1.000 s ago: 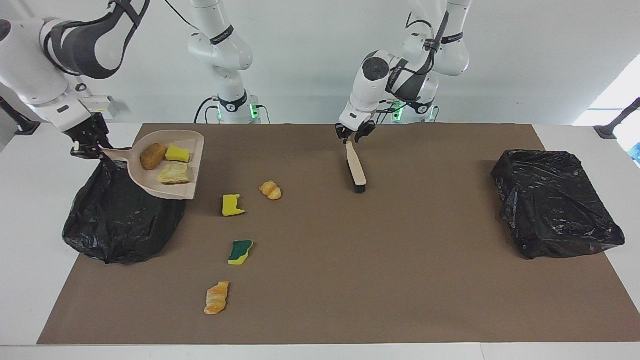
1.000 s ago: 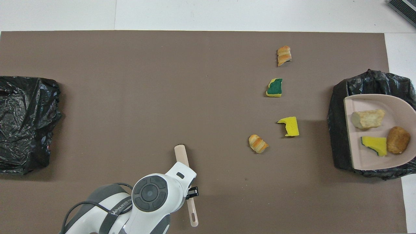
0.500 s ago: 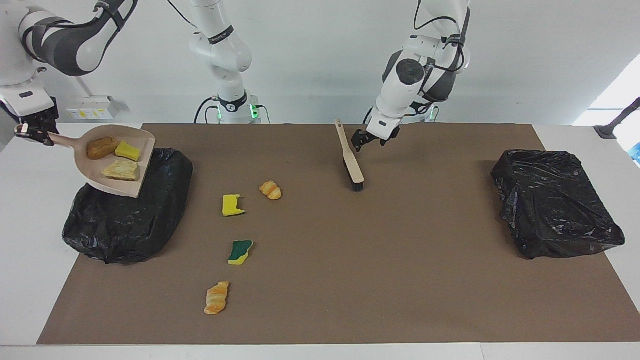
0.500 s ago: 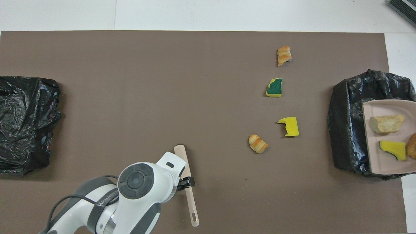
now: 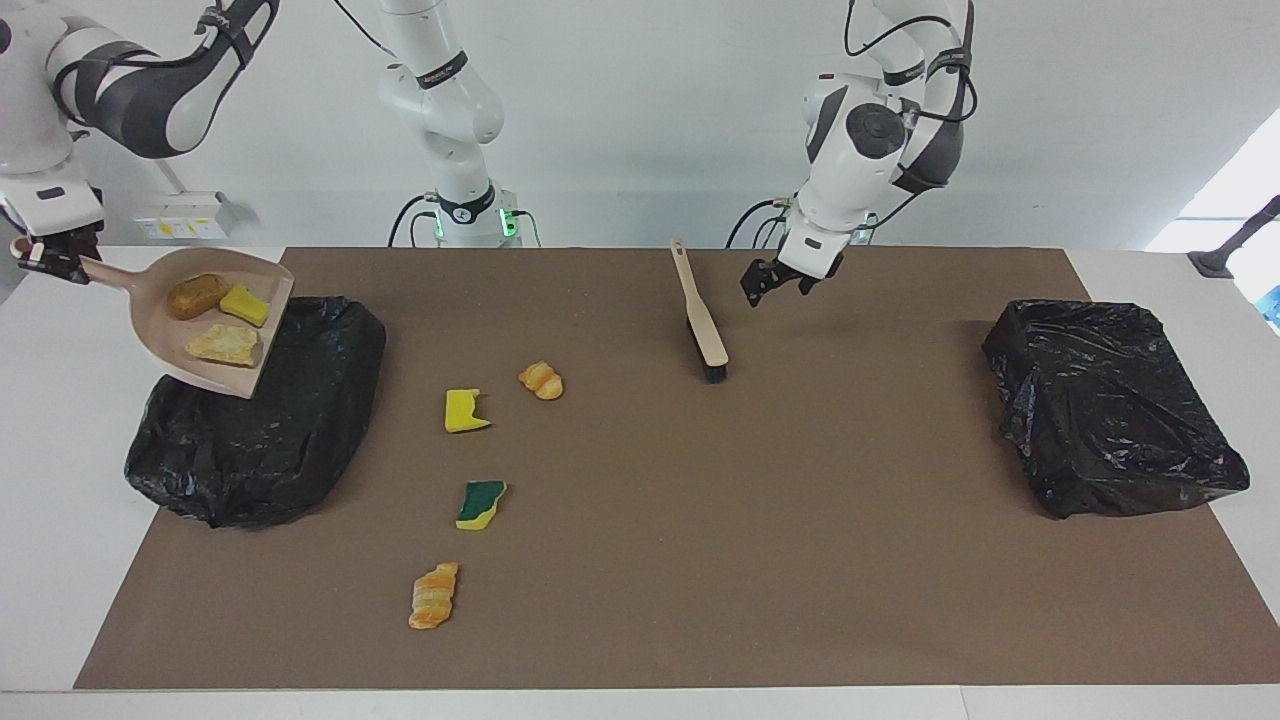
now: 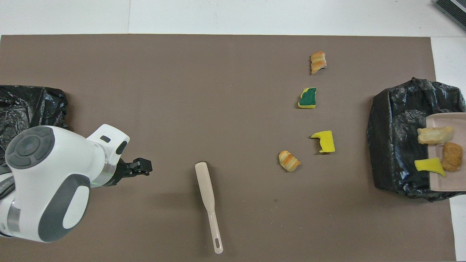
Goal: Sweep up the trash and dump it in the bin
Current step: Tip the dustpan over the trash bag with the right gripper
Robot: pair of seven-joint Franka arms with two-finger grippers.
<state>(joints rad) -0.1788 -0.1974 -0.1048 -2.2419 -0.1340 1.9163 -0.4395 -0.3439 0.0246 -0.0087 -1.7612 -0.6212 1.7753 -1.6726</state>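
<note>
My right gripper [image 5: 45, 262] is shut on the handle of the beige dustpan [image 5: 170, 345], held tilted over the black-bagged bin [image 5: 250, 430] at the right arm's end. In the pan lie three pieces of trash: brown bread [image 5: 197, 295], a yellow sponge [image 5: 245, 305] and pale bread [image 5: 222, 343]. Several more pieces lie on the mat: a croissant bit [image 5: 541, 380], a yellow sponge [image 5: 465, 410], a green sponge [image 5: 481, 503] and a croissant [image 5: 433, 595]. The beige brush [image 5: 700, 320] lies flat on the mat. My left gripper [image 5: 775, 283] hangs open and empty above the mat beside it.
A second black bag [image 5: 1110, 405] sits at the left arm's end of the brown mat [image 5: 800, 550]. In the overhead view the left arm's wrist [image 6: 54, 178] covers part of that bag [image 6: 25, 105]. White table [image 5: 60, 560] borders the mat.
The left gripper let go of the brush, rose and swung toward the left arm's end; the brush stays on the mat. The right arm carried the dustpan outward over the bin and tilted it.
</note>
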